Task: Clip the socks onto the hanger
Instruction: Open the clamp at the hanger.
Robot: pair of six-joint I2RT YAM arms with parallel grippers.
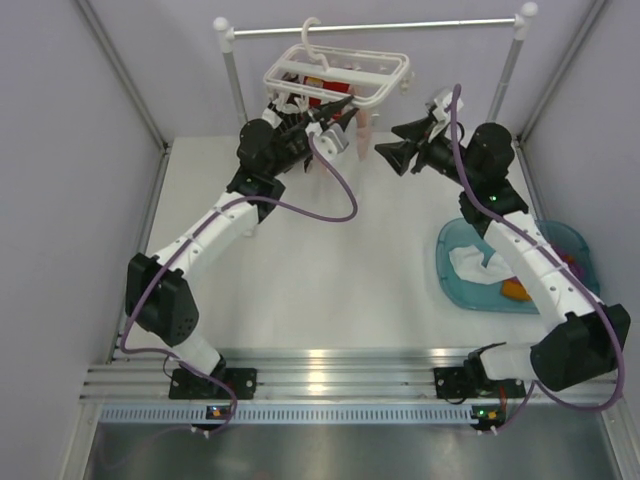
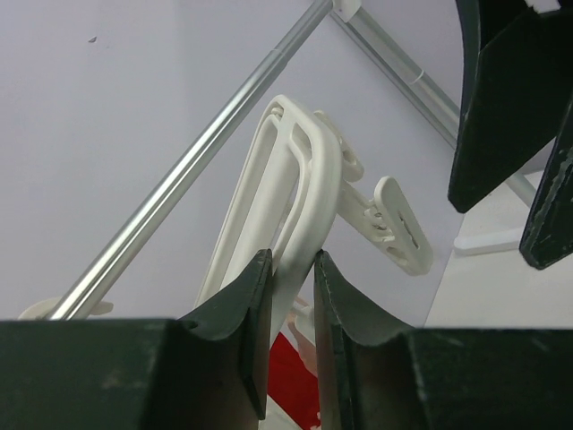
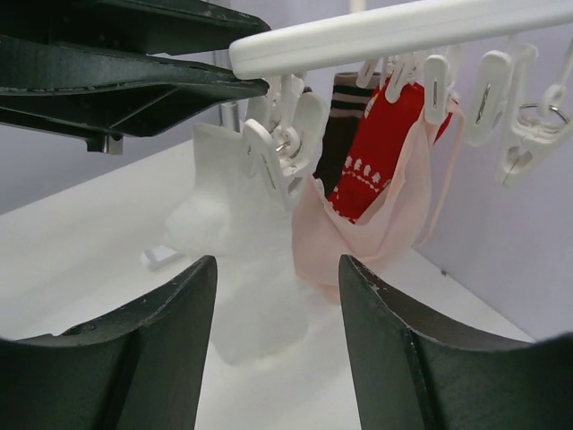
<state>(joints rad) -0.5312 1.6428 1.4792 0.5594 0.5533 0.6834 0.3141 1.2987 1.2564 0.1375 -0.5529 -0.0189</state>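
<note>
- The white table (image 1: 330, 270) has pale purple walls around it, and a silver rail (image 1: 400, 26) runs across the far side.
- The hanger (image 3: 403, 31) hangs from that rail by its hook.
- A clip (image 3: 269, 161) under the hanger holds a white sock (image 3: 237, 260).
- Close beside it hang a pink sock (image 3: 376, 233), a red sock (image 3: 380, 143) and a dark striped sock (image 3: 345, 107).
- The left gripper (image 2: 292, 278) pinches the edge of the hanger between its two fingers.
- The right gripper (image 3: 277, 269) is near the hanger, facing the socks. Its fingers are spread wide and hold nothing.
- A blue tray (image 1: 441, 262) sits on the right side of the table, well apart from the hanger.
- In the tray lie a crumpled white sock (image 1: 475, 265) and an orange sock (image 1: 515, 291).
</note>
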